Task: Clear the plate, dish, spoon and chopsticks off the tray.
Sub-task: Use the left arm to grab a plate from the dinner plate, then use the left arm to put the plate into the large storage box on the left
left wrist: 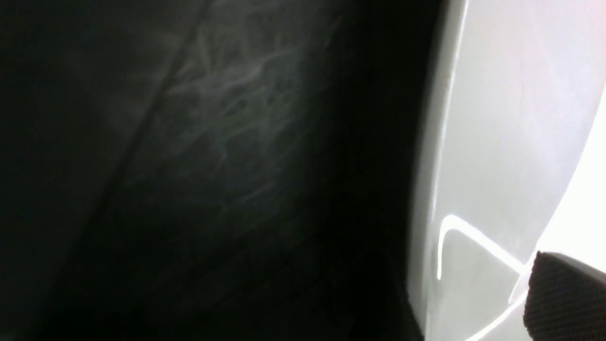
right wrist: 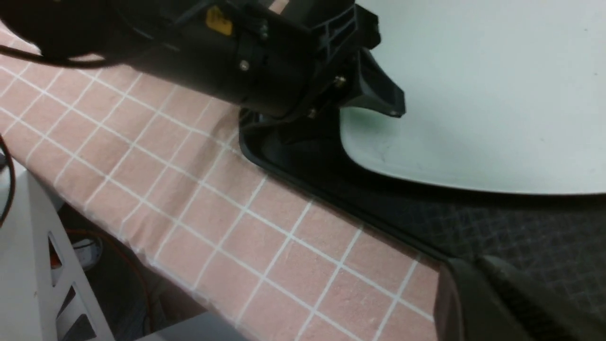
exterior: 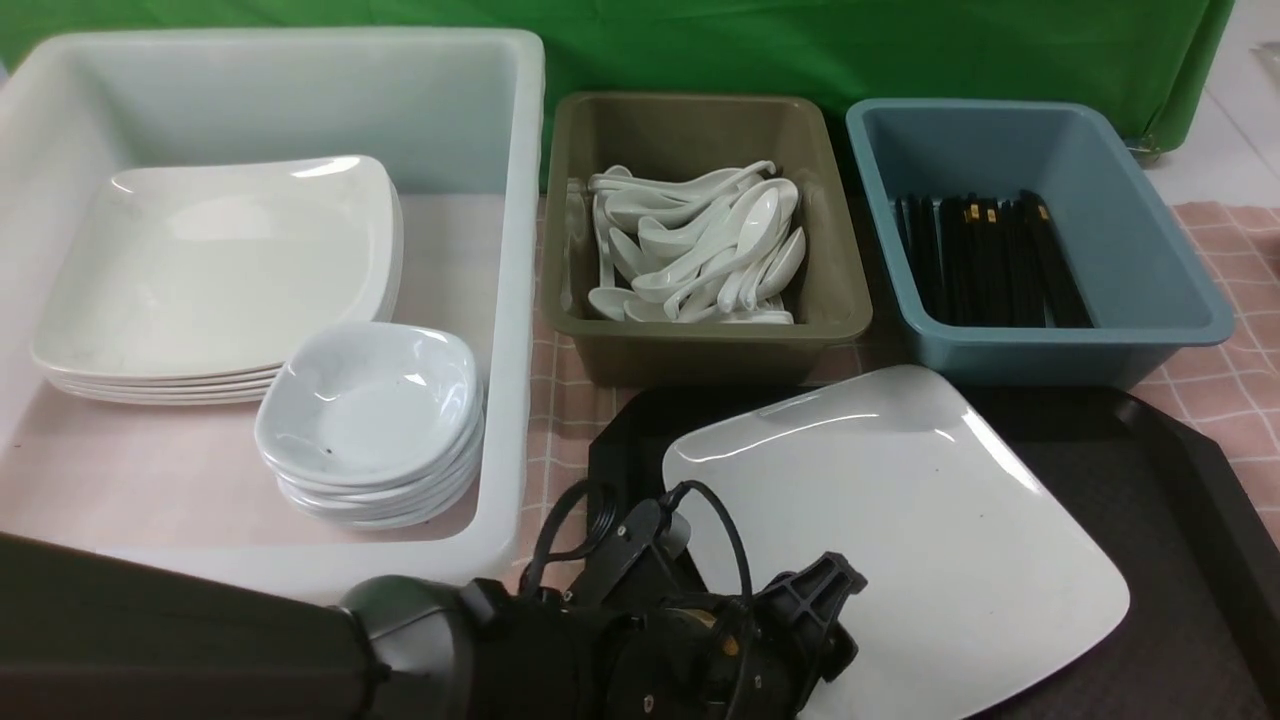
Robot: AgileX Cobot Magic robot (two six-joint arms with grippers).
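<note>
The plate point(exterior: 900, 520) lies tilted over the left part of the black tray point(exterior: 1150, 470), with a shadow under it. My left gripper point(exterior: 815, 610) is closing on the plate's near left corner. Its textured pad point(left wrist: 563, 298) rests on the plate point(left wrist: 497, 118), and the right wrist view shows its upper finger point(right wrist: 374, 94) on the plate's rim point(right wrist: 473, 85). My right gripper point(right wrist: 497, 289) is shut and empty, high above the table. No dish, spoon or chopsticks show on the tray.
A white tub point(exterior: 515, 250) at the left holds stacked plates point(exterior: 220, 270) and stacked dishes point(exterior: 370, 400). An olive tub point(exterior: 700, 345) holds spoons point(exterior: 690, 250). A blue tub point(exterior: 1060, 345) holds chopsticks point(exterior: 990, 260). The pink checked cloth point(right wrist: 213, 199) ends at the table's near edge.
</note>
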